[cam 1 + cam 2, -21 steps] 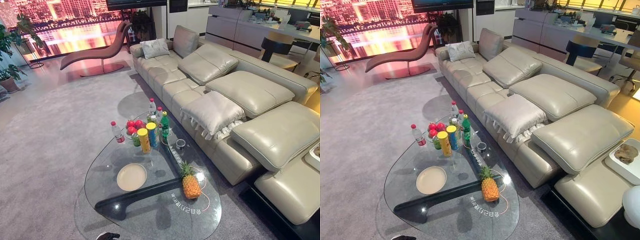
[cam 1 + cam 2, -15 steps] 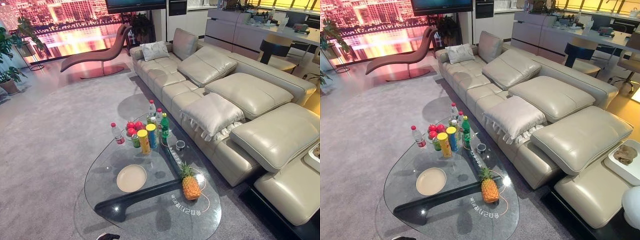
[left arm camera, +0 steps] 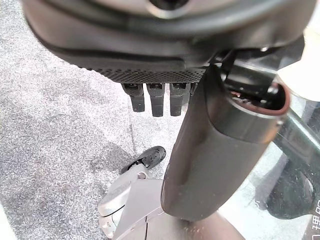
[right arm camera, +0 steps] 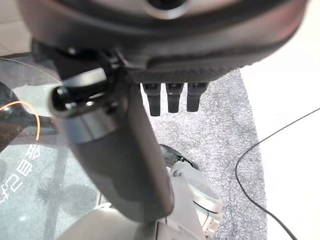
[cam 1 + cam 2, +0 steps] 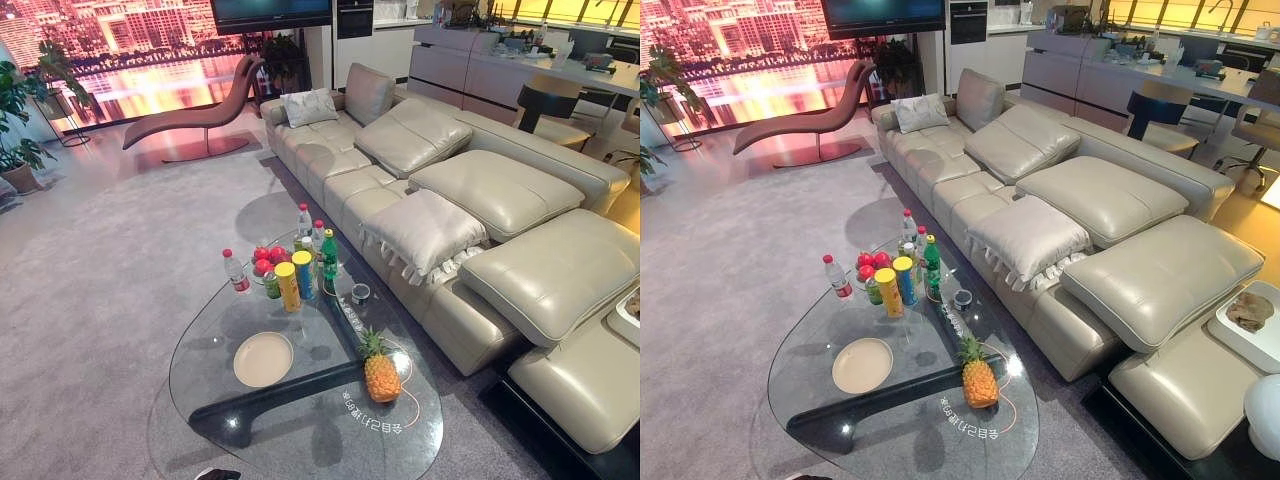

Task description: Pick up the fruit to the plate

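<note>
left hand [image 3: 220, 140]: hanging beside the glass table [image 5: 200, 350], fingers straight, holding nothing | right hand [image 4: 120, 150]: hanging likewise, relaxed | pineapple [image 5: 381, 372]: standing near the table's sofa-side edge, apart from the plate [image 5: 263, 358] | wide carpet [image 5: 110, 270] lying open on the left

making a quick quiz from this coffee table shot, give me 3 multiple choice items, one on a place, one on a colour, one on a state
1. Where does the pineapple stand on the glass table?
A. on the plate
B. near the sofa-side edge, apart from the plate
C. among the bottles

2. What colour is the plate?
A. cream
B. blue
C. black

3. What state is the plate in?
A. bare
B. holding the pineapple
C. stacked with cans

Answers: 1 B, it stands alone toward the sofa. 2 A, the disc looks pale cream. 3 A, nothing lies on it.
</note>
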### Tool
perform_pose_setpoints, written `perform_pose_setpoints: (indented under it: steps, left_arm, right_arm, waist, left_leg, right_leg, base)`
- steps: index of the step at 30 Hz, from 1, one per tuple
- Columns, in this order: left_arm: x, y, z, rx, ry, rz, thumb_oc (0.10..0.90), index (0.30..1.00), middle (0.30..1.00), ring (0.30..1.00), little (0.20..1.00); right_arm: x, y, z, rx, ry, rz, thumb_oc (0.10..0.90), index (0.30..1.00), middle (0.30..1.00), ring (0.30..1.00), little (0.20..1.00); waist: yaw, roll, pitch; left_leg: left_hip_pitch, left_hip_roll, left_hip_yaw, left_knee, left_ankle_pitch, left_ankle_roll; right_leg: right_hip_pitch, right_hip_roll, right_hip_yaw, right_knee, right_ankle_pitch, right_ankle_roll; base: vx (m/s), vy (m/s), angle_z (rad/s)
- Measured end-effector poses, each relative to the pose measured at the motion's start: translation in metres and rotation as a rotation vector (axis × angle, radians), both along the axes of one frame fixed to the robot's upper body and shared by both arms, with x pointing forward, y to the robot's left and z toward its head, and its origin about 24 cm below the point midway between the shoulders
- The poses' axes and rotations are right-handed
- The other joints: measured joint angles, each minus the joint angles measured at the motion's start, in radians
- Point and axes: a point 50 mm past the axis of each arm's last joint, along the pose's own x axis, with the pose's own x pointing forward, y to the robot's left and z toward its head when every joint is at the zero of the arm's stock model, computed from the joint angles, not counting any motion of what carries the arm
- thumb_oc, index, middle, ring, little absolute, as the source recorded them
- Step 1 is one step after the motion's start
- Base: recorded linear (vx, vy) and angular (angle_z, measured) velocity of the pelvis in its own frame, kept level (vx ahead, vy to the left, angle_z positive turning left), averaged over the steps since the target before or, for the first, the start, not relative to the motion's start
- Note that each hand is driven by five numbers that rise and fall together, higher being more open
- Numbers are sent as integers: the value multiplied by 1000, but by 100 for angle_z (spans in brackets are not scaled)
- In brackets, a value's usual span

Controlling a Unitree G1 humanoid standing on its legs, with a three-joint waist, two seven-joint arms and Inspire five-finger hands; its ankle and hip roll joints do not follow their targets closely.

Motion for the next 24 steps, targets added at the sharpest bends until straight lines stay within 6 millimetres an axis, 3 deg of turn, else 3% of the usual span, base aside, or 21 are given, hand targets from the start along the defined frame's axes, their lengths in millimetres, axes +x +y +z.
perform_pose_setpoints:
  steps: [18,24]
  left_arm:
    - [-1,1,0,3,-8,27,800,900,900,900,900]
    - [3,1,1,4,-34,72,800,900,900,900,900]
  right_arm:
    - [-4,-1,0,-5,13,-11,800,900,900,900,900]
    - [-3,-3,0,-11,5,-12,800,900,900,900,900]
  waist:
    - [1,-4,5]
    - [2,10,31]
  left_leg:
    - [-2,0,0,0,0,0]
    - [-55,3,-2,3,8,-10]
  right_leg:
    - [-2,0,0,0,0,1]
    - [-55,0,-1,0,6,0]
  base:
    - [0,0,0]
    - [-54,-17,0]
